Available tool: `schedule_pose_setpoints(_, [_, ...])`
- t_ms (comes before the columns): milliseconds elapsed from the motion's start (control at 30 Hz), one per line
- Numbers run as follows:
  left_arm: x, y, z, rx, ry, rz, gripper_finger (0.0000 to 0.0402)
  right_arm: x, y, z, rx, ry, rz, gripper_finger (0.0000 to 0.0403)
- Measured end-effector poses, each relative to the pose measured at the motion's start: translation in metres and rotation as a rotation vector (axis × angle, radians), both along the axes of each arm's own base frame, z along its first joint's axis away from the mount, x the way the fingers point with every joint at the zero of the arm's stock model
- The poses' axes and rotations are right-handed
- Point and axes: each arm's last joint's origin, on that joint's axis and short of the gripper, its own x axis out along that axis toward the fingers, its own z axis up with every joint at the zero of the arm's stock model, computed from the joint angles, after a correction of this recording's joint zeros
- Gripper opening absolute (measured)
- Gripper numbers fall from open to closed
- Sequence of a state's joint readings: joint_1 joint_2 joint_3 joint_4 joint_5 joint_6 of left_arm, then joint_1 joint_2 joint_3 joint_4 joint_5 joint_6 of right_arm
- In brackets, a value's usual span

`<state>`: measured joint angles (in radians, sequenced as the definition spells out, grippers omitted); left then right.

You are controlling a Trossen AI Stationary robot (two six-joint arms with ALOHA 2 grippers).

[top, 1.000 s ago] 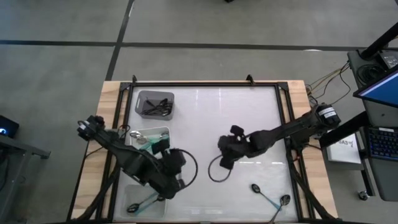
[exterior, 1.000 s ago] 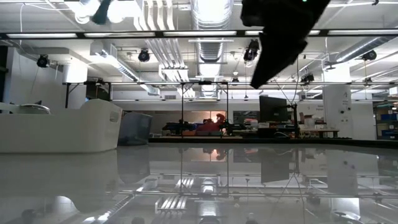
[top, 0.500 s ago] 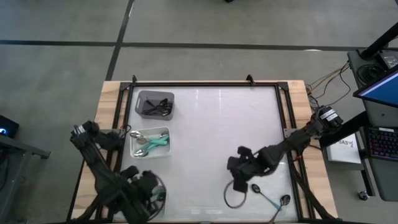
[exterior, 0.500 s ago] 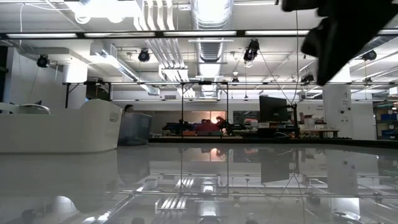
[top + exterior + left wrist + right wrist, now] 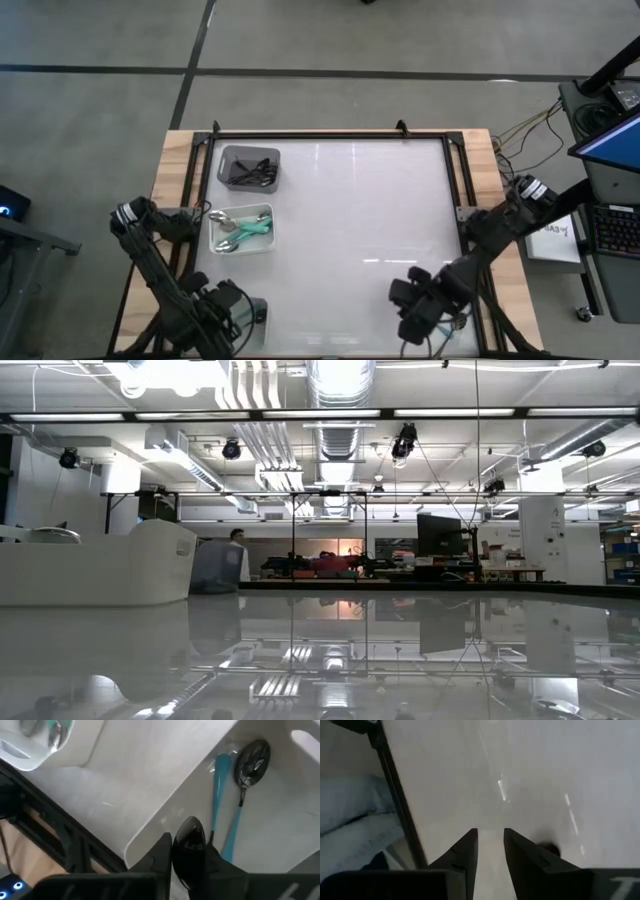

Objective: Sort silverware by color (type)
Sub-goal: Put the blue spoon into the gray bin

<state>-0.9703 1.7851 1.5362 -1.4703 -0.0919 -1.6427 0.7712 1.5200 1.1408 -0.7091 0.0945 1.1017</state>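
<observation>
At 7 o'clock on the table, the left gripper (image 5: pixel 232 318) is held over a white bin (image 5: pixel 175 795). A black spoon bowl (image 5: pixel 189 840) is pinched between its fingers. Inside the bin, a black-bowled spoon with a teal handle (image 5: pixel 252 757) is seen lying flat. A second teal handle (image 5: pixel 219 775) runs from just beside the held bowl. Whether that handle belongs to the held bowl cannot be told.

At 5 o'clock, near the table edge, the right gripper (image 5: pixel 412 312) is held well above the surface. Its fingers are slightly parted, and bare table is seen through the gap. A small dark shape (image 5: pixel 548 849) is noted just beside one finger, too little seen to name.

At 10 o'clock, all-black spoons (image 5: pixel 252 172) are gathered in a grey bin (image 5: pixel 228 155). At 9 o'clock, silver-bowled spoons with teal handles (image 5: pixel 240 227) are kept in a clear bin (image 5: pixel 268 245).
</observation>
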Motion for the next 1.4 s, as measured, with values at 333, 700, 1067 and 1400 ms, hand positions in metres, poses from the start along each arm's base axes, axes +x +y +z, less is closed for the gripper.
schedule_pose_setpoints(333, [0.009,-0.012,-0.004,-0.123,-0.091,0.002,0.0108,-0.033,0.02,-0.003,0.049,0.167,-0.056,0.0084])
schedule_pose_setpoints(700, [0.028,-0.028,0.001,-0.202,-0.392,-0.082,0.0136,-0.055,0.02,-0.024,0.007,0.294,-0.129,0.0094])
schedule_pose_setpoints(1067, [0.045,-0.031,0.024,-0.223,-0.526,-0.208,0.0137,-0.057,0.019,-0.042,0.0,0.323,-0.197,0.0162])
schedule_pose_setpoints(1400, [0.057,-0.028,0.061,-0.14,-0.672,-0.357,0.0137,-0.051,0.024,-0.075,-0.086,0.405,-0.22,0.0143])
